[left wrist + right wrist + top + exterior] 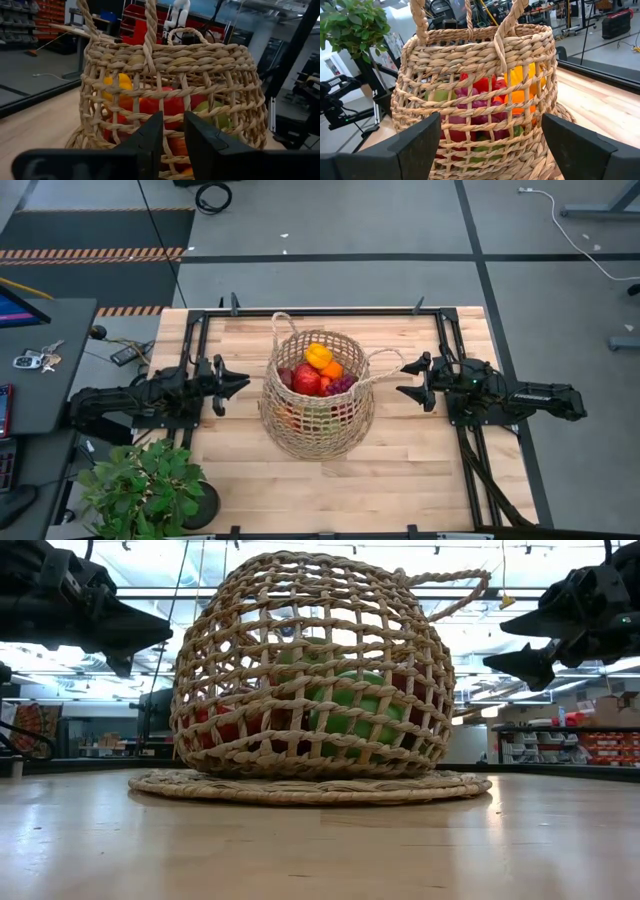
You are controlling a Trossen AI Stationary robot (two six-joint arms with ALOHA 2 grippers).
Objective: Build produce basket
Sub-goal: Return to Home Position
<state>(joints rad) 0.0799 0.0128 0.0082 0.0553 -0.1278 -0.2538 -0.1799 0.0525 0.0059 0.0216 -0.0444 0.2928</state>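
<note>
Step in hand: I judge this to be the retreat to rest. Loading looks finished, since all the produce (318, 370) I can see lies inside the basket (330, 438).
Basket position: it stands on the tabletop (420, 470), between the two sets of fingers, straight ahead of each and touching neither.
Basket attitude: upright, mouth up. It is round, so it has no true long axis across the tabletop. Its one marked line is handle to handle, which runs roughly from the left fingers toward the right fingers, with a loop facing each.
Produce: heaped. A yellow pepper and an orange sit on top, with red fruit and purple grapes beside them. Green pieces lie low and show through the weave in the low view.
Left gripper (173, 120): level, off the tabletop and aimed at the basket wall. Its fingers are set narrow with a slim gap and hold nothing.
Right gripper (491, 117): opposite, also level. Its fingers are spread wide and empty, and the basket stands farther ahead of them.
Why so held: my judgement is that both arms sit clear at the sides so nothing hangs over the mouth and the basket can be lifted away.
Risk: a handle loop reaches out toward the right fingers, so any forward creep could snag it.
Potted plant (140, 480): beside the left arm, well apart from the basket.
</note>
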